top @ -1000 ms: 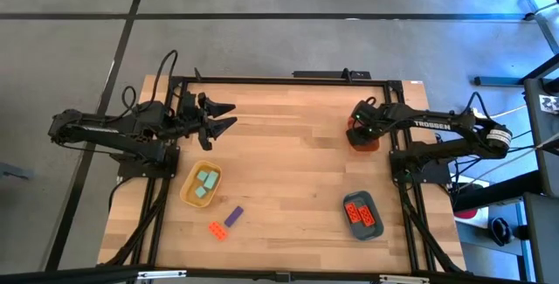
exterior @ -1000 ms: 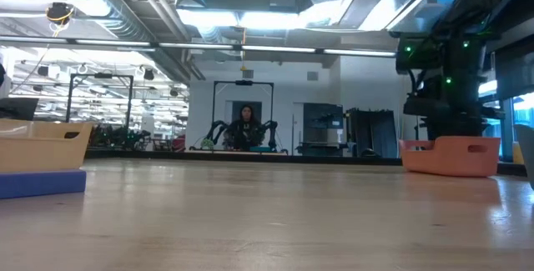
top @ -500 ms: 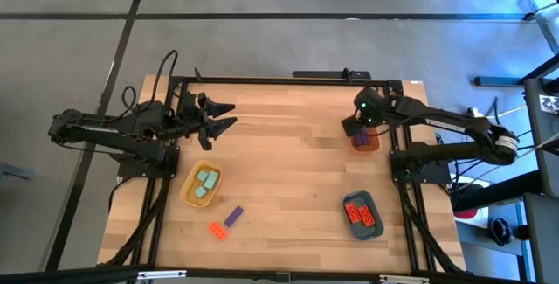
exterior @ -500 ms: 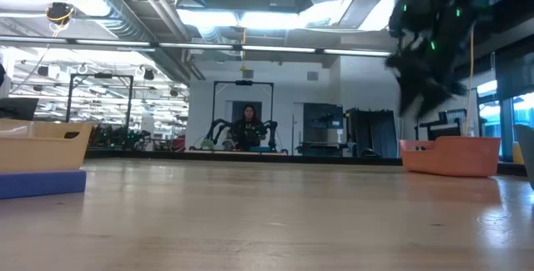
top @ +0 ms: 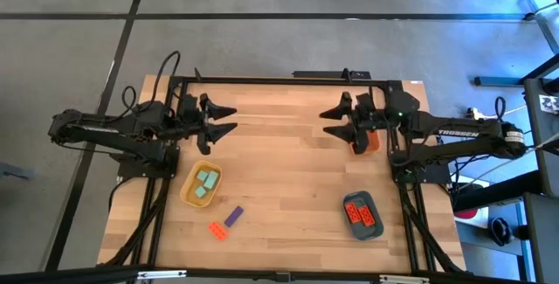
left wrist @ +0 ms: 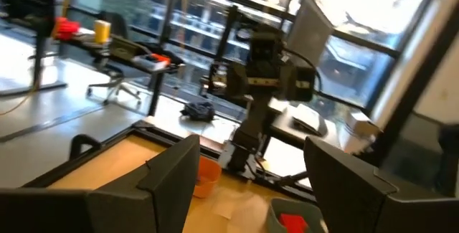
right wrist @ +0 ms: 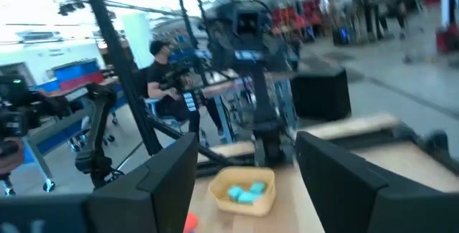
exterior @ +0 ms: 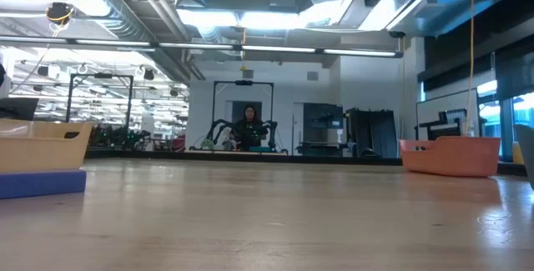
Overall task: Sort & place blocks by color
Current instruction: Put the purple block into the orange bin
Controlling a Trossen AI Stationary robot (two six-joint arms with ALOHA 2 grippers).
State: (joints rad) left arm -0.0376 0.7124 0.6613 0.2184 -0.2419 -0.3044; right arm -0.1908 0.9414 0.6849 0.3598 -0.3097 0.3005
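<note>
- Left gripper point(top: 229, 119) held above the table's far-left part, jaws spread wide toward 3 o'clock, nothing between them.
- Right gripper point(top: 329, 121) held above the far-right part, jaws spread toward 9 o'clock, empty as well.
- Orange tray point(top: 368, 139) just behind the right gripper's body, at 3 o'clock from its fingertips; contents hidden under the arm in the high view, only the outer wall seen in the low view.
- Three pale teal blocks point(top: 206, 184) inside the yellow tray point(top: 188, 193), at about 6 o'clock from the left jaws and well apart from them.
- Purple block point(top: 233, 217) loose on the wood, at 5 o'clock from the yellow tray and near it; lies tilted.
- Red-orange block point(top: 216, 229) loose just beside the purple one, at 7 o'clock from it; touching or not, cannot tell.
- Red-orange blocks point(top: 361, 216) inside the dark teal tray point(top: 377, 225) at the near right, roughly 5 o'clock from the right jaws, well apart.
- No block within either pair of jaws.
- Person point(exterior: 247, 125) seated far off in the room beyond the table, seen in the low view.
</note>
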